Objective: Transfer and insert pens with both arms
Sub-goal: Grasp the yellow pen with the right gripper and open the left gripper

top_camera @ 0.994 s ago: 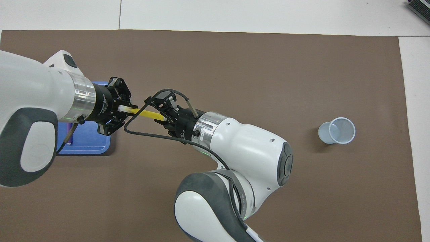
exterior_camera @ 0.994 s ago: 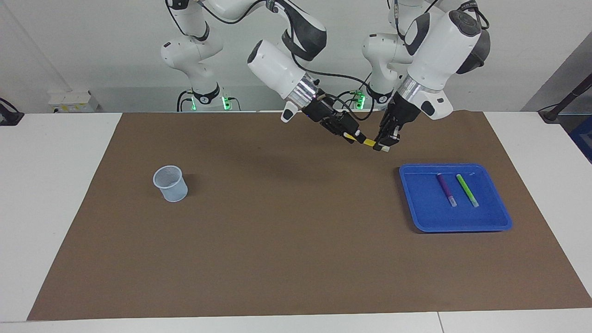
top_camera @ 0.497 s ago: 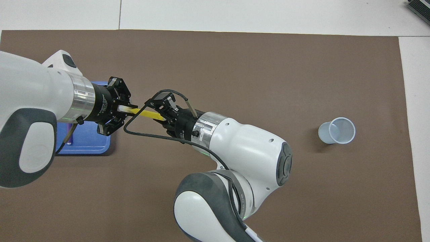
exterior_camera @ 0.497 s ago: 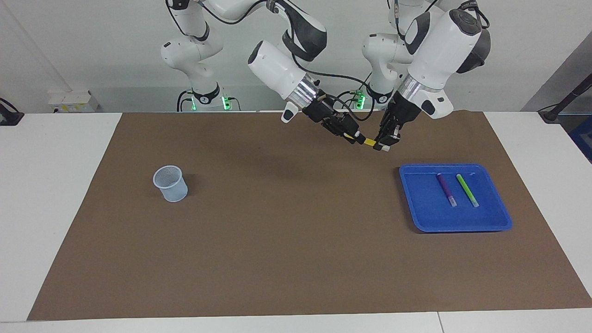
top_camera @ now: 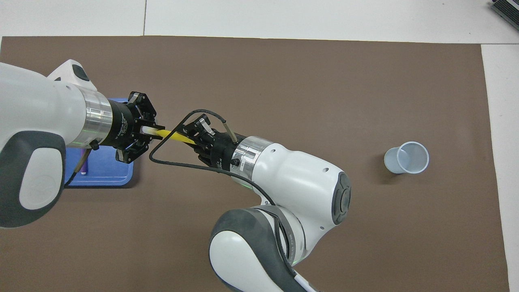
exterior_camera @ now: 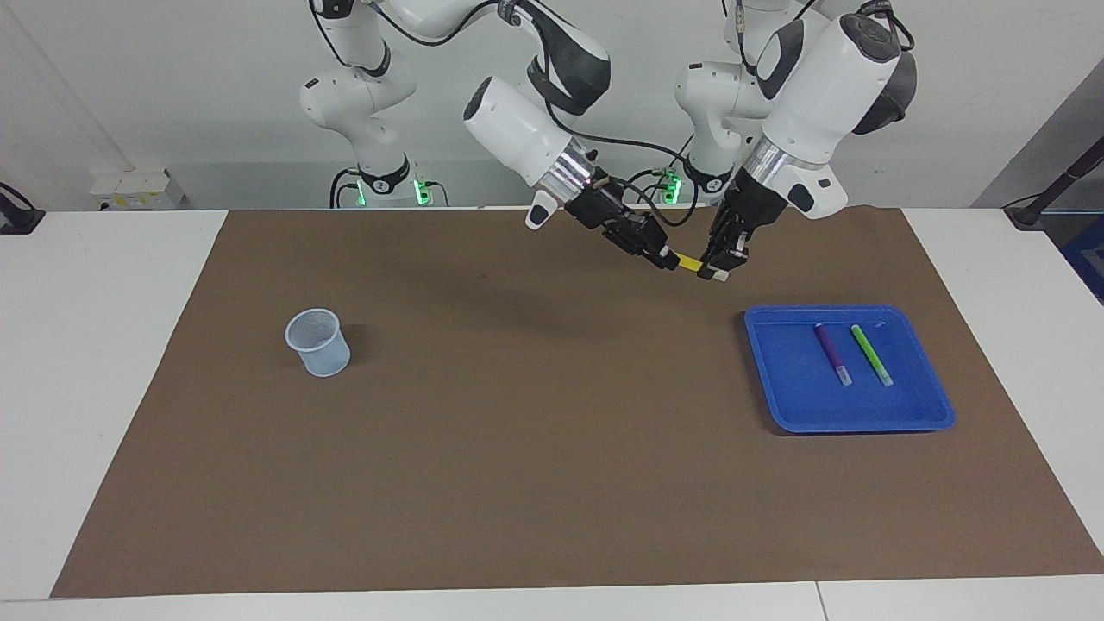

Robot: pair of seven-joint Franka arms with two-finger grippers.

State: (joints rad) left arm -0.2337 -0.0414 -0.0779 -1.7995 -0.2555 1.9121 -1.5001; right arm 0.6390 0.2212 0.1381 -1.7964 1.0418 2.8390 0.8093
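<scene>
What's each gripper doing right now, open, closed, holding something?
Left gripper: shut on the yellow pen.
Right gripper: closing on the same yellow pen.

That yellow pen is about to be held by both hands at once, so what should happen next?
Probably the left hand lets go: the right hand is now closing on the yellow pen too, and the cup stands toward the right arm's end.

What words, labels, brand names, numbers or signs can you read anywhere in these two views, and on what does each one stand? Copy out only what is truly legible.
Left gripper, wrist collar: white lettering, too small to read.
Yellow pen, purple pen, green pen: no print visible.
Blue tray, cup: no print visible.
Nothing else legible.
</scene>
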